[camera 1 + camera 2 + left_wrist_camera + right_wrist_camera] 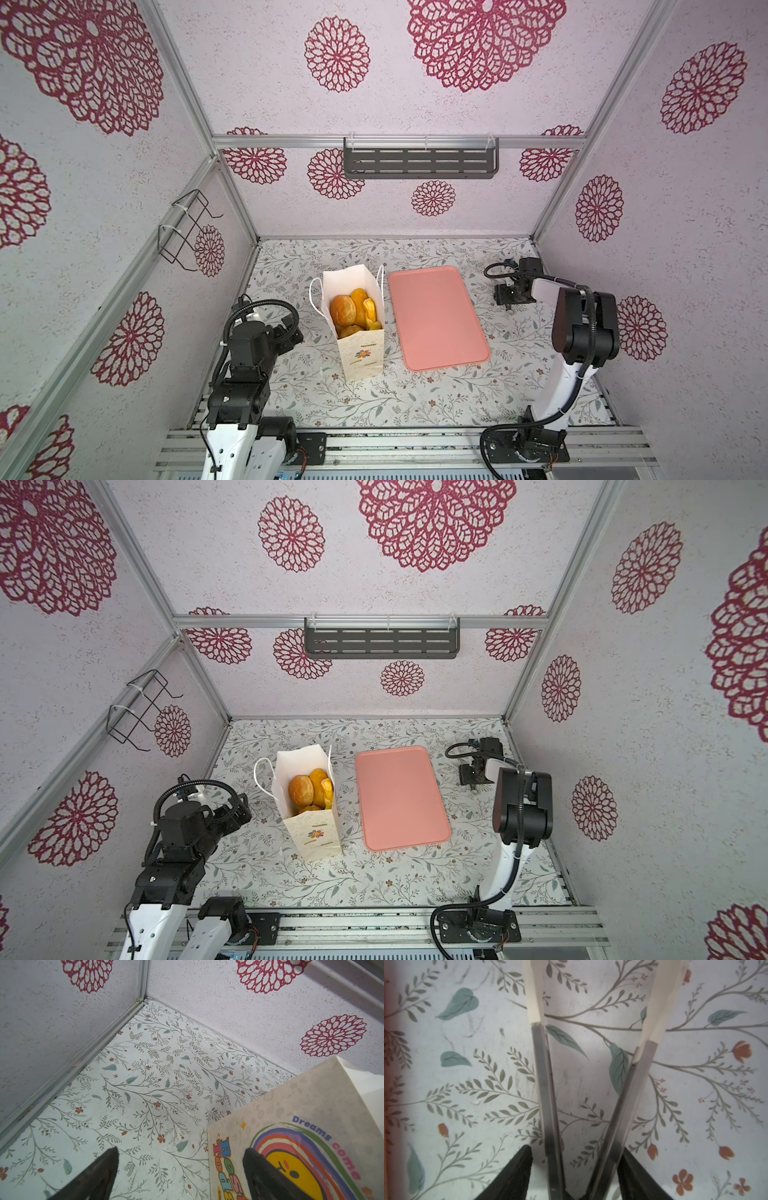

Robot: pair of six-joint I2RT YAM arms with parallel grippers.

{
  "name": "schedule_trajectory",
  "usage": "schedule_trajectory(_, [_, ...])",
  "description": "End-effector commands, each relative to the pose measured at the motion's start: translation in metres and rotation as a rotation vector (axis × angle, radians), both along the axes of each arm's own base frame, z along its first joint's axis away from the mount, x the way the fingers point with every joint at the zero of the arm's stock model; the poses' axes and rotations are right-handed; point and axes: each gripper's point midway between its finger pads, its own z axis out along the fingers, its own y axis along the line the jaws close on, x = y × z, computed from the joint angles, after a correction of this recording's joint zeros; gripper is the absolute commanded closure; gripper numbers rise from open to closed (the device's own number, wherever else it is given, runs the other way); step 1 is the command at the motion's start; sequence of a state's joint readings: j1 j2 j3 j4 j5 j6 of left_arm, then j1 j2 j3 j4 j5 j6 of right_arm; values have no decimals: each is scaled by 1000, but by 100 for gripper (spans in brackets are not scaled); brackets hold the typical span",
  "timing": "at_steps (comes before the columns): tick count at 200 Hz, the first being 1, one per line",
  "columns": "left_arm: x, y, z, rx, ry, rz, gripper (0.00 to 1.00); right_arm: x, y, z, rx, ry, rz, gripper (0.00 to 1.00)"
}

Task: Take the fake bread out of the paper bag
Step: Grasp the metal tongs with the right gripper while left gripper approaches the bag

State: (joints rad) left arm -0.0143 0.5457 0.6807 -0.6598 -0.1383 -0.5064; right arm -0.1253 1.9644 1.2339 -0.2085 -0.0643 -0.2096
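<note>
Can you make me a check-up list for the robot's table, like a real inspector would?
surface: flowery table, flat, no spills seen.
job's things: bag upright and open, bread inside it; pink tray beside the bag, bare; tongs under the right arm.
clutter: nothing seen.
hands: left hand open, next to the bag; right hand straddles the tongs, grip unclear.
cables: black hoses loop along both arms.
surroundings: red-flower walls; grey shelf and wire rack, both empty.
</note>
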Motion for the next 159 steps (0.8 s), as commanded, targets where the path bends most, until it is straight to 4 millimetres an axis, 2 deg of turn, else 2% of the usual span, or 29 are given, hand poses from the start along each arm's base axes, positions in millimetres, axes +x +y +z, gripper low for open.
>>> schedule_trajectory(1, [1,-3,6,-10,-18,-12,3,-11,-3,-4,-29,49,-4,41])
schedule_trajectory(50, [1,-3,7,-12,-19,-12,3,-19,-7,-7,-50,82,-28,56])
schedule_trajectory(61, [1,-4,8,-13,-22,-14,3,-20,-8,-5,-49,86,-42,63])
schedule_trajectory(75, [1,-4,8,-16,-21,-18,3,-21,-13,-1,-53,106,-95,66])
schedule_trajectory(82, [1,-5,8,-19,-21,-21,3,-21,-14,5,-46,112,-117,72])
schedule_trajectory(101, [2,-7,9,-28,-28,-27,3,-16,-12,31,-8,83,-170,76])
schedule_trajectory(128, [2,-11,13,-45,-36,-43,3,-15,-6,84,45,13,-222,77])
schedule_trajectory(159, [1,-22,23,-102,-75,-88,3,-33,4,139,125,-38,-264,77])
